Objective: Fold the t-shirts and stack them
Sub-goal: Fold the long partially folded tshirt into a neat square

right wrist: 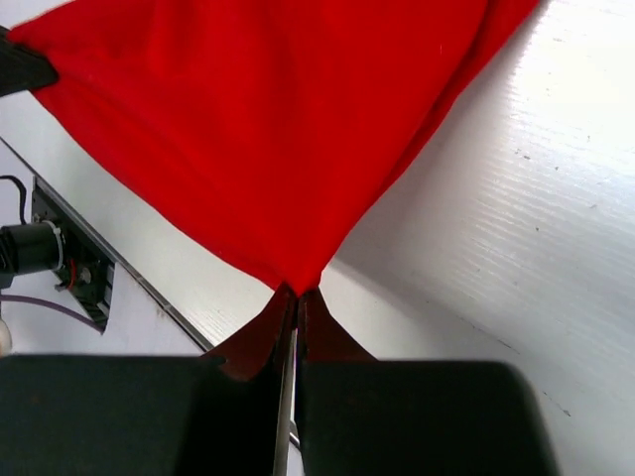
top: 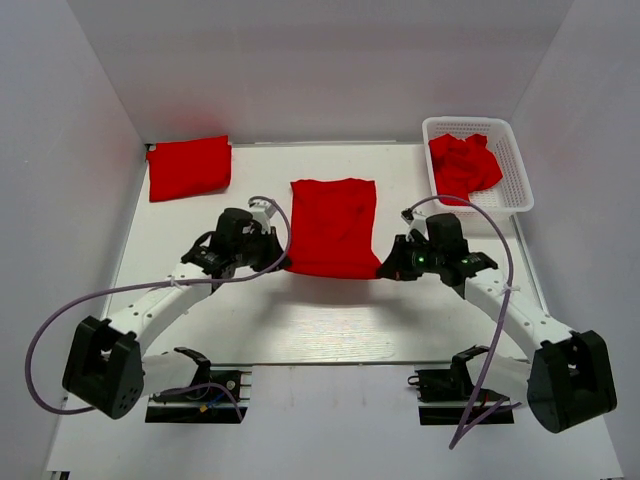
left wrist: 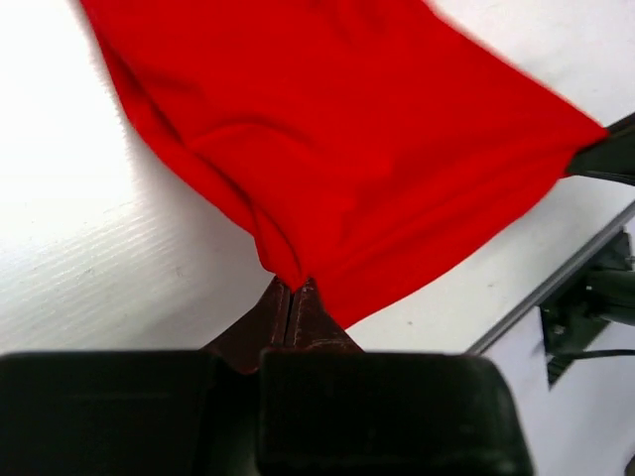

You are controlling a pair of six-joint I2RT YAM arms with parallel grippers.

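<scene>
At centre, the left jaws and right jaws — both closed — pinch near corners of the t-shirt (top: 333, 225).

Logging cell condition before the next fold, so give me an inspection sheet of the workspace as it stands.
Surface: white table, nothing spilled.
Job's things: centre t-shirt with its near edge lifted off the table; folded t-shirt at the far left corner; crumpled t-shirts in the basket.
Clutter: white lattice basket at far right; nothing else seen.
Grippers: left gripper shut on the centre t-shirt's near left corner; right gripper shut on its near right corner.
Cables: a purple cable loops beside each arm.
Surroundings: white walls on three sides.
</scene>
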